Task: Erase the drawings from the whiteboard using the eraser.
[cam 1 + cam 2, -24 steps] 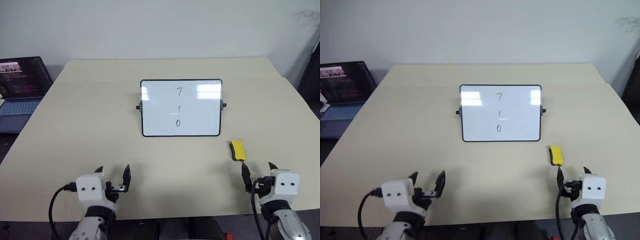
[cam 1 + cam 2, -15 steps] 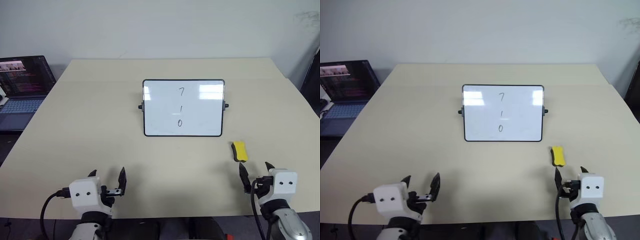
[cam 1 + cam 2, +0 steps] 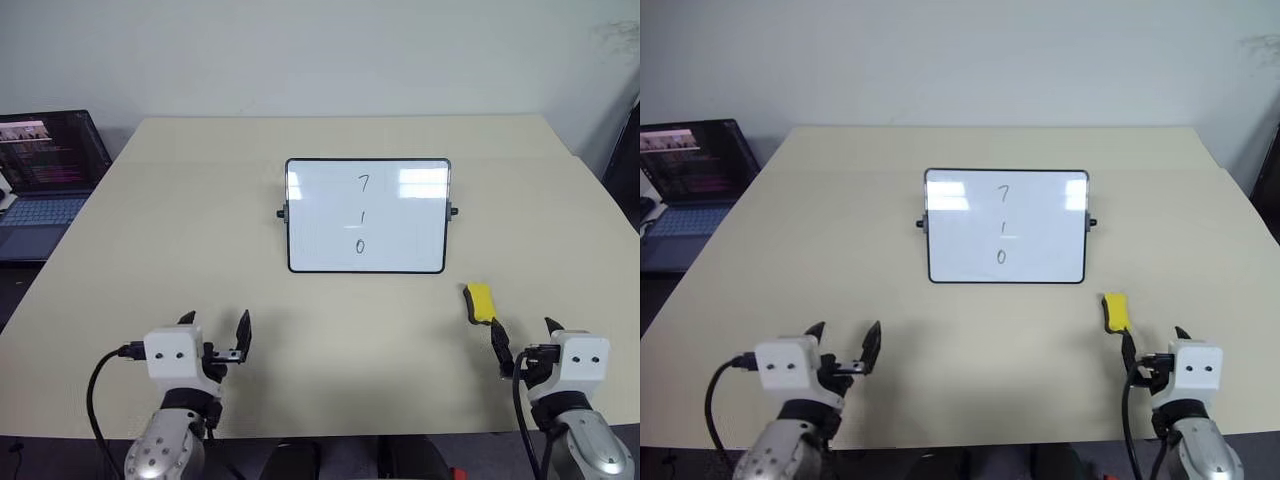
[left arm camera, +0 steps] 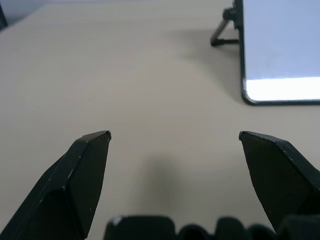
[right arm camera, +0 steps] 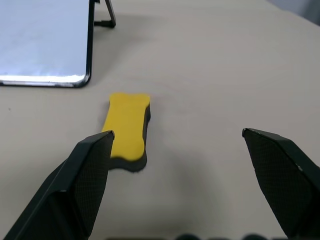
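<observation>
A: What do the head views give you?

B: A pale bench (image 3: 180,230) with the whiteboard (image 3: 400,250) propped up near its middle, leaning back on its stand. The drawings (image 3: 360,214) run down its centre in a column: a "7", a "1" and a "0", all untouched. The eraser (image 3: 480,303) lies flat on the bench just off the board's lower right corner, apart from it. A laptop (image 3: 45,175) sits open at the far left, beyond the bench edge.

A: And the claws?

B: Both hang over the near edge of the bench. The left claw (image 3: 213,337) is well to the left, its fingers spread with nothing between them. The right claw (image 3: 524,345) is just short of the eraser, fingers wide apart and empty too.

A: Left wrist view?

B: The left claw (image 4: 175,135) gapes over bare bench (image 4: 100,75). The whiteboard's (image 4: 280,45) lower corner and one leg of its stand show ahead of the right-hand finger.

A: Right wrist view?

B: The right claw (image 5: 177,132) is open wide. The eraser (image 5: 127,125) lies yellow face up, its black underside showing along the edge. One finger (image 5: 90,170) overlaps its near end in the picture; whether they touch I cannot tell. Beyond it stands the whiteboard's (image 5: 45,40) lower corner.
</observation>
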